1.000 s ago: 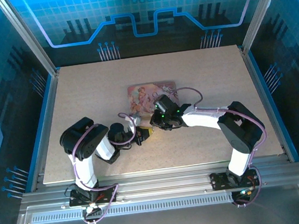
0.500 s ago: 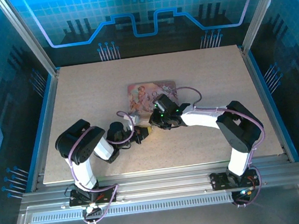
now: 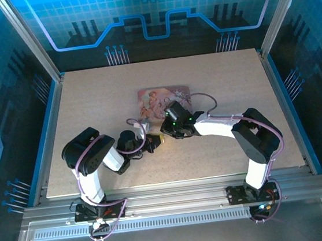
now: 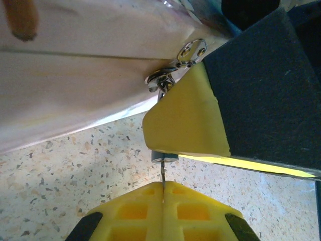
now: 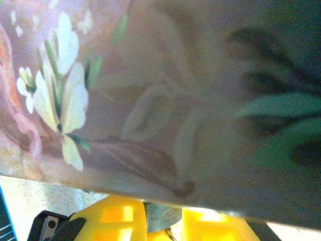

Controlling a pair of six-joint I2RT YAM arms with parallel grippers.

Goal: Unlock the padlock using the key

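We were at the point of seating and turning the key. In the left wrist view our left tool had its yellow tips pressed together on the key. The thin dark shank ran straight toward 12 o'clock and met the underside of the padlock. The padlock, a small grey block, was pinched between the yellow pads of the right tool. It sat just below the silver hasp on the pink tin. From above, the two tools met low over the table, just off the tin's 6 o'clock edge, with the right tool at about 2 o'clock from the left.

We could not tell how deep the key sat in the keyway, so we judged the first need was a gentle push along the shank's own line toward 12 o'clock. Any sideways load on so thin a sliver would likely bend it or lever it out of the tips.

The turn itself would best come from a pure roll of the left wrist about the shank, with no swing of the arm. The right tool would have to clamp firmly enough to resist that twist, or the padlock would simply spin with the key.

Because the padlock hung at the hasp, any pull toward 6 o'clock risked dragging the tin. We reckoned the force should be small and the turn slow.
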